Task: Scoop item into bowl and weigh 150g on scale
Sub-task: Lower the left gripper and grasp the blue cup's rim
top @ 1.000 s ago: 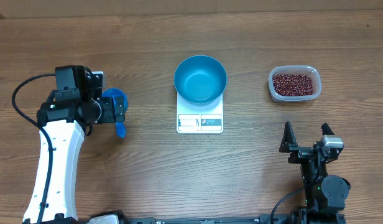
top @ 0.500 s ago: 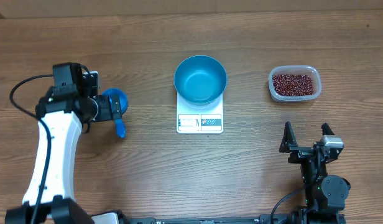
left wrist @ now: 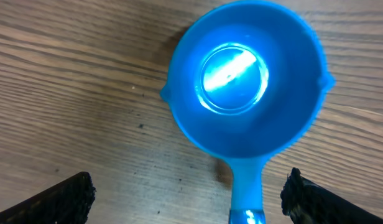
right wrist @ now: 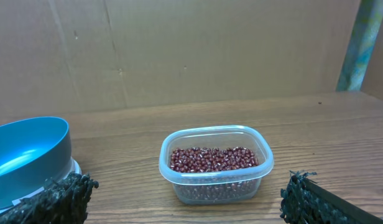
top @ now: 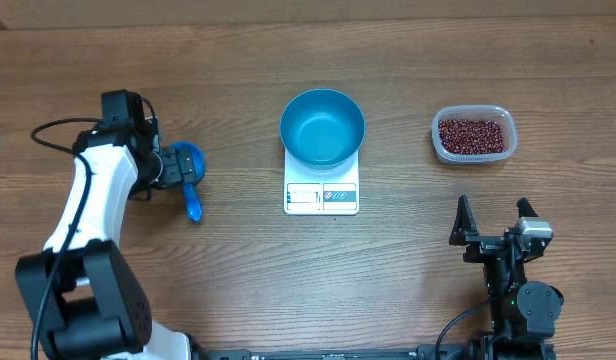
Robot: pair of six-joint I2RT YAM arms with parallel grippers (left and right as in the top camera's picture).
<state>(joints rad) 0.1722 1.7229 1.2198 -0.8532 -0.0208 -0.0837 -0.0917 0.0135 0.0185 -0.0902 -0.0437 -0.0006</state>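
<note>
"What's going on over at the left?"

"The left gripper (top: 178, 167) hangs over a small blue scoop (top: 192, 160), left of centre in the overhead view. Its jaws are spread wide and there's nothing in them. In its own wrist view the scoop (left wrist: 244, 81) lies flat on the table (left wrist: 67, 93), cup up and empty. The handle runs down to the bottom edge of the picture, between the two fingertips (left wrist: 61, 199) in the bottom corners. Neither tip touches it."

"And in the middle?"

"The bowl (top: 322, 130) sits on the scale (top: 321, 197), top centre, and covers the scale's far half. Only the front strip with the display sticks out below it. The bowl's inside is bare blue, not a bean in it. Both grippers are well apart from it."

"So where are the beans?"

"The beans (top: 473, 135) are a loose dark red pile in a clear tub (top: 437, 138) at the upper right."

"And the right gripper?"

"The right gripper (top: 493, 224) is at the lower right, straight below the tub and well clear of it. Its fingers are wide apart and it holds nothing. In its wrist view the tub (right wrist: 213, 132) stands at the centre with the beans (right wrist: 210, 158) showing through its wall, and the bowl (right wrist: 30, 155) is at the left edge."
</note>
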